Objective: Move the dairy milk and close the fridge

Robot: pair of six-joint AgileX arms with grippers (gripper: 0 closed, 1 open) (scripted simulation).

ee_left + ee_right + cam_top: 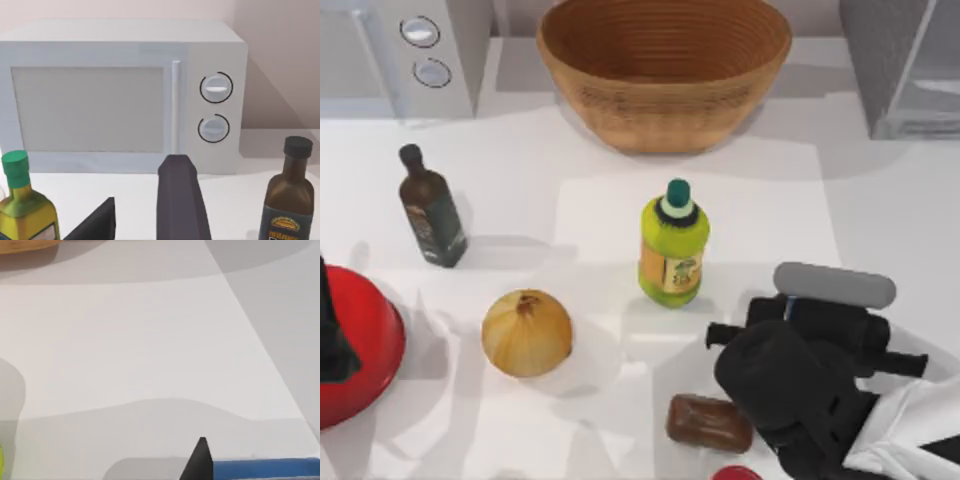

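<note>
Milk carton is sitting under my right gripper (200,460) at the table's right front, its blue top (265,467) just beside one dark fingertip; I cannot tell whether the fingers are closing on it. Fridge (900,60) is standing at the back right corner. My left arm is waiting by the red bowl (360,340).
</note>
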